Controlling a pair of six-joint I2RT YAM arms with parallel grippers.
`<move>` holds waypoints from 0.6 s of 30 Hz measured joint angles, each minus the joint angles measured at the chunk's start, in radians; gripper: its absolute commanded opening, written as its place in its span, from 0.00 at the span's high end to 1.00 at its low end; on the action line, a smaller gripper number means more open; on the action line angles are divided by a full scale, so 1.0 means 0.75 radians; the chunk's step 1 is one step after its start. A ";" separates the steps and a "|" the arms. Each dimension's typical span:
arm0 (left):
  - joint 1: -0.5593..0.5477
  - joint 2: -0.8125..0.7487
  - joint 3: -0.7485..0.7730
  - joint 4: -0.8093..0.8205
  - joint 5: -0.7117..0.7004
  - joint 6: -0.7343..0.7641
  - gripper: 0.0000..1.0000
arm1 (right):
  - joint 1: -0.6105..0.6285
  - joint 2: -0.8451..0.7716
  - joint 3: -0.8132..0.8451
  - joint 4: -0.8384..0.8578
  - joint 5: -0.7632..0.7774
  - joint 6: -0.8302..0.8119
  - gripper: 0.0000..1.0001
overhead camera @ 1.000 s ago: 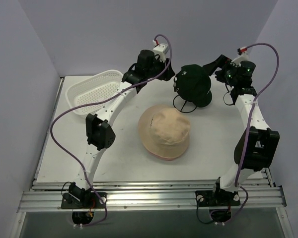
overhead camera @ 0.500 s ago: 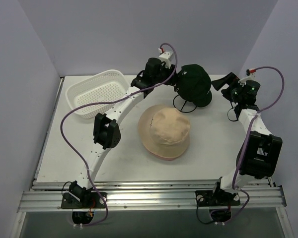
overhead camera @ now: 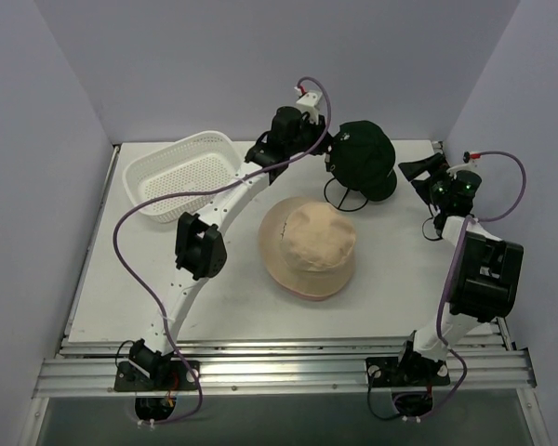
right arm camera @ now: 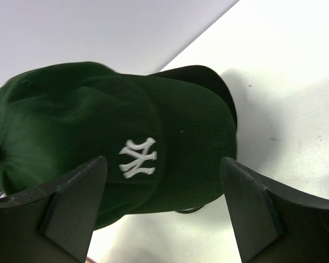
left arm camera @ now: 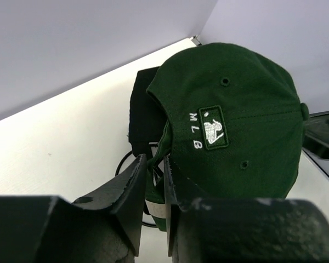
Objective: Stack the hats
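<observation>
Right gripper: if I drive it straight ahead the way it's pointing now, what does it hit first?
The dark green cap. Its logo front sits directly ahead of the right gripper, framed between the open fingers. How much gap is left before contact is hard to judge from the wrist view.

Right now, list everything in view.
green cap: one, dark green, far centre, on the black cap
black cap: one, black, under the green cap
tan hat: one, tan, table centre, on the pink hat
pink hat: one, pink, under the tan hat, only its rim showing
basket: one, white, far left
wire: one, black, looped beneath the caps
table: one, white, under everything
left gripper: one, black, shut on the green cap's back edge
right gripper: one, black, open, facing the green cap's front
</observation>
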 measured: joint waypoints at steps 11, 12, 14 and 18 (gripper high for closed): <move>0.003 0.005 0.024 0.016 -0.031 -0.029 0.98 | -0.031 0.174 -0.049 0.286 -0.050 0.136 0.21; 0.003 0.007 0.025 0.017 -0.034 -0.033 0.98 | -0.032 0.196 -0.049 0.315 -0.053 0.145 0.21; 0.005 0.014 0.031 0.021 -0.039 -0.038 0.97 | -0.032 0.231 -0.049 0.349 -0.061 0.158 0.21; 0.008 0.030 0.037 0.026 -0.041 -0.048 0.98 | -0.037 0.285 -0.049 0.399 -0.075 0.178 0.21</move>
